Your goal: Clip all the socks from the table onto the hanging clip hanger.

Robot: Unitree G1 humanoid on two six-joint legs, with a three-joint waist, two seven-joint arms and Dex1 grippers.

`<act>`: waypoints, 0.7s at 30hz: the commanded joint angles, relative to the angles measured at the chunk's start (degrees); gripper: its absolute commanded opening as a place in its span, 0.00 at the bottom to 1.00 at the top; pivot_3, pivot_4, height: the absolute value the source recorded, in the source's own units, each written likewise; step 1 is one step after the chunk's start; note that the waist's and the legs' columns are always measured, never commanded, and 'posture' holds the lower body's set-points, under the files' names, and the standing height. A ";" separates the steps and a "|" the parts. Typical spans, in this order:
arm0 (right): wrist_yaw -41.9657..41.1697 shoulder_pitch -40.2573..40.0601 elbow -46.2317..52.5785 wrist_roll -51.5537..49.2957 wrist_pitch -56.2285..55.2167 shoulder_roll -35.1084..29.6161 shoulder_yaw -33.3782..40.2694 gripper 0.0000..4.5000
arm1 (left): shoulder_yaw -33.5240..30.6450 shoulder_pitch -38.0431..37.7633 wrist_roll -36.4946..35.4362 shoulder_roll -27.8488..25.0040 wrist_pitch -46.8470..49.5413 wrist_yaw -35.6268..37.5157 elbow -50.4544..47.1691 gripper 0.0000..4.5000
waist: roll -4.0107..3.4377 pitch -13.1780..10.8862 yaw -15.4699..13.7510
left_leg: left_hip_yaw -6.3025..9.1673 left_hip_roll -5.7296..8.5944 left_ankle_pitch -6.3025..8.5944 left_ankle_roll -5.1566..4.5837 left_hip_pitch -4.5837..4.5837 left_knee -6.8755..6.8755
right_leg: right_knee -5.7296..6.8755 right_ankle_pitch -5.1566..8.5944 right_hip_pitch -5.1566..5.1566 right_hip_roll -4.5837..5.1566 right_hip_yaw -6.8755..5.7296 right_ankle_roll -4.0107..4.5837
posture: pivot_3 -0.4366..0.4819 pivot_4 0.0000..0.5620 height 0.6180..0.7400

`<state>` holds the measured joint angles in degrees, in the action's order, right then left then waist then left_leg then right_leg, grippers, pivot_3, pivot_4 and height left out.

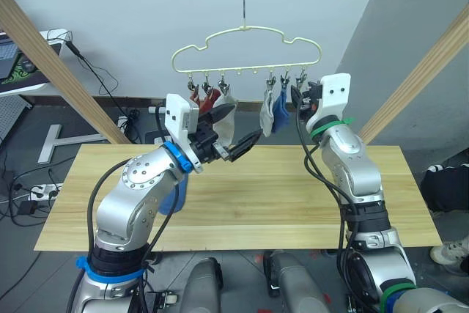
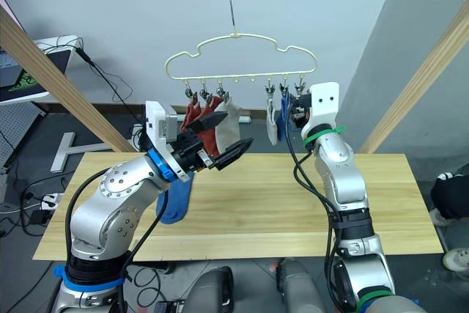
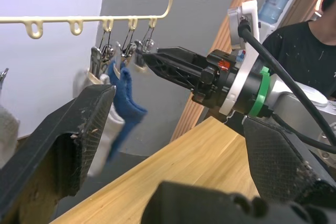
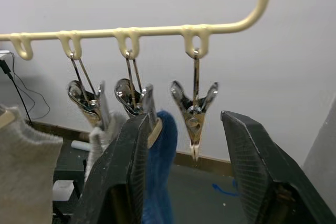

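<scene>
We are holding our right gripper (image 4: pixel 181 177) up at the right end of the clip hanger (image 1: pixel 245 48), its fingers spread apart with the last, empty metal clip (image 4: pixel 193 117) hanging between them. Just beside that clip a blue sock (image 4: pixel 160 171) and a light grey sock (image 1: pixel 267 116) are hanging clipped. Our left gripper (image 2: pixel 225 137) is hovering released, fingers apart, in front of the two rust red socks (image 2: pixel 195 116) and another light grey sock (image 2: pixel 229 128) clipped at the hanger's left end. One blue sock (image 2: pixel 174 201) is lying on the table's (image 1: pixel 278 196) left half, partly behind our left arm.
</scene>
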<state>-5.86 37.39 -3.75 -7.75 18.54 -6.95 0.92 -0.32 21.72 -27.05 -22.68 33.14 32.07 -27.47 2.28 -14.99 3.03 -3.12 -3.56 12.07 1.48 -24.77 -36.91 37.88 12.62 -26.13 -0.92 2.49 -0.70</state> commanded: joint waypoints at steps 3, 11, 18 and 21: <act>0.26 2.81 -2.09 0.83 -3.06 0.42 0.64 0.50 | -0.84 1.35 -1.44 -0.29 0.12 -0.83 -2.92 1.00 | 0.00 0.00 -0.13 | 0.01 0.01 0.00 0.00 0.00 0.00 | 0.01 0.00 0.00 0.00 -0.02 0.00 | 0.49 0.47 1.00; -0.15 4.33 -5.20 1.27 -4.96 0.52 0.80 0.50 | -0.58 1.27 -1.59 -0.63 -0.03 -1.22 -2.88 1.00 | 0.00 0.00 -0.20 | 0.02 0.00 0.00 0.00 0.00 0.01 | 0.00 0.00 0.00 0.00 -0.02 0.00 | 0.49 0.47 1.00; -0.42 4.35 -5.70 1.59 -5.31 0.18 1.23 0.50 | -0.50 1.24 -1.83 -0.76 0.28 -1.60 -3.20 1.00 | -0.01 0.00 -0.22 | 0.01 0.00 0.00 0.00 0.00 0.01 | 0.01 0.00 0.00 0.00 -0.01 0.00 | 0.50 0.48 1.00; -0.37 4.37 -5.87 1.72 -5.41 0.20 1.36 0.50 | -0.33 1.44 -1.79 -0.65 0.20 -1.69 -3.06 1.00 | -0.01 0.00 -0.25 | 0.01 0.00 0.00 0.00 0.00 0.01 | 0.01 0.00 0.00 0.00 -0.01 0.00 | 0.50 0.48 1.00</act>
<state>-6.16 40.30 -11.06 -5.81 14.41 -6.44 1.21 -0.35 22.40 -28.00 -23.07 33.59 30.56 -27.53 2.27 -15.00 2.78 -3.10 -3.56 12.07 1.48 -24.77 -36.90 37.88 12.62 -26.13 -0.92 2.48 -0.70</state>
